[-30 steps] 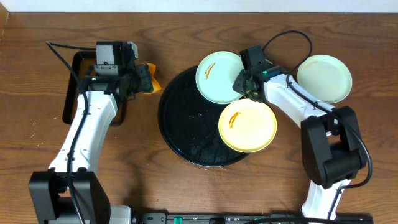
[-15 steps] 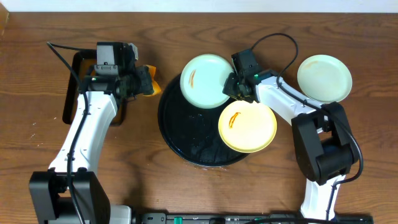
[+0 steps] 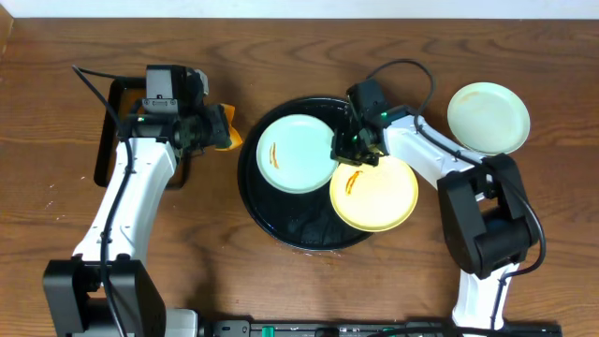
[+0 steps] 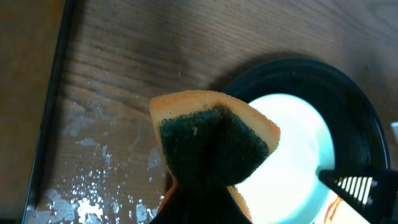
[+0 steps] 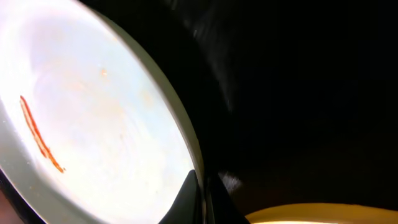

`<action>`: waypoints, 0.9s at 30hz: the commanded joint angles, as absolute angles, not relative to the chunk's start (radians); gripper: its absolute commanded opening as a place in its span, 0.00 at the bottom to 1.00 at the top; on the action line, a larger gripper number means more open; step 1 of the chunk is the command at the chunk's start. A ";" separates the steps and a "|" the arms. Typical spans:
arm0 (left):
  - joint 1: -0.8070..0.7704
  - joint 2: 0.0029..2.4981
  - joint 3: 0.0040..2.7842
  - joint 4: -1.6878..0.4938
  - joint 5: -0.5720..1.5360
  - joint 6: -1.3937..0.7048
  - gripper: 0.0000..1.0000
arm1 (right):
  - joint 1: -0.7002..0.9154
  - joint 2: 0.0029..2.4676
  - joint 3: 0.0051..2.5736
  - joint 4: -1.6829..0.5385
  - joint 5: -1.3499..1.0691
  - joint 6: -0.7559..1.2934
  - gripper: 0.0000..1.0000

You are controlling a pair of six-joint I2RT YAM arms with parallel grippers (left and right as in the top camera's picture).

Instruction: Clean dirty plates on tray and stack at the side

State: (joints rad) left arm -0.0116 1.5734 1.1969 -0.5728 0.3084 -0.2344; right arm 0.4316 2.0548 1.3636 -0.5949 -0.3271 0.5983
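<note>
Now your right hand (image 3: 344, 148) pinches the mint-green plate (image 3: 292, 154) by its rim over the tray (image 3: 259, 204); your left hand (image 3: 215, 126) clamps a sponge (image 4: 211, 143)

Round black tray (image 3: 281, 220) bearing smeared mint plate (image 3: 298, 153) and smeared yellow plate (image 3: 374, 192) overhanging its rim; pale plate (image 3: 488, 117) lies well apart

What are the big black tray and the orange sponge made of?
The tray looks like glossy plastic or lacquer, since it mirrors light. The sponge looks like soft orange foam with a rough dark-green scrubbing layer; it bends where pinched.
</note>
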 commanded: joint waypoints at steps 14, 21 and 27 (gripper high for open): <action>-0.126 1.535 1.193 -0.718 0.302 -0.237 0.08 | 0.560 2.059 1.373 -0.599 -0.150 0.571 0.01; -0.172 1.593 1.151 -0.702 0.302 -0.468 0.07 | 0.561 2.059 1.373 -0.585 -0.124 0.609 0.01; -0.249 1.650 1.081 -0.583 0.302 -0.654 0.07 | 0.566 2.059 1.373 -0.588 -0.115 0.612 0.01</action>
State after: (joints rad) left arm -0.2085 1.6119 1.1187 -0.6224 0.3077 -0.5098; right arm 0.5579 2.0548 1.3663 -0.5831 -0.1741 0.5945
